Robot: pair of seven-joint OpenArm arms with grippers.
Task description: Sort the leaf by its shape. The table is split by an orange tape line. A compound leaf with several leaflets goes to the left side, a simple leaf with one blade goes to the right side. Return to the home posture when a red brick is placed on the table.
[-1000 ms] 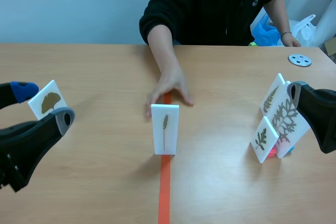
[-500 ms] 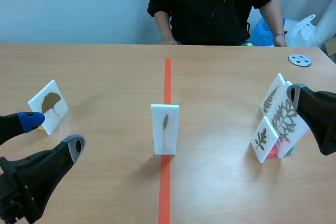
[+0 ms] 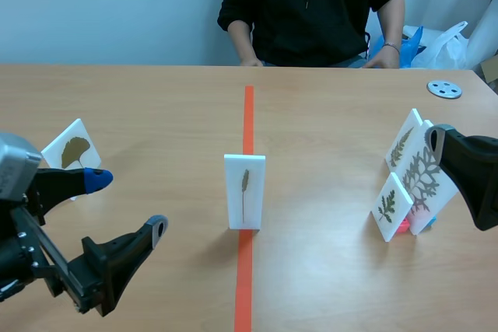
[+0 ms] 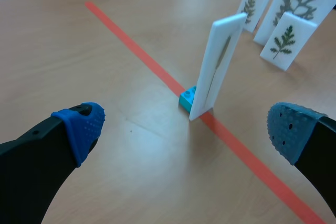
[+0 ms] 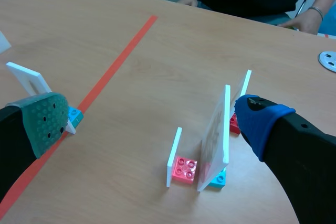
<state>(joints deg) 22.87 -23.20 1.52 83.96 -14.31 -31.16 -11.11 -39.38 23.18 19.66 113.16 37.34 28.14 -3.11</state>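
Note:
A white card with one narrow leaf [image 3: 244, 191] stands upright on the orange tape line [image 3: 248, 114], at the table's middle. In the left wrist view this card [image 4: 218, 64] sits on a small cyan brick [image 4: 187, 98], just ahead of my open left gripper [image 4: 184, 129] and slightly to its right. In the scene view the left gripper [image 3: 126, 204] is to the left of the card, apart from it. My right gripper [image 5: 152, 119] is open over the right side, its blue-padded finger close above the cards there. In the scene view the right gripper [image 3: 455, 165] is at the far right.
Three cards with branched leaves [image 3: 420, 176] stand grouped on the right on red and cyan bricks [image 5: 186, 170]. A ginkgo leaf card [image 3: 72, 149] stands on the left. A person [image 3: 311, 5] sits across the table. A grey disc [image 3: 444, 89] lies far right.
The person's hand has drawn back from the centre card to the far edge. My left gripper has moved right toward the card, still open. The right arm has not moved.

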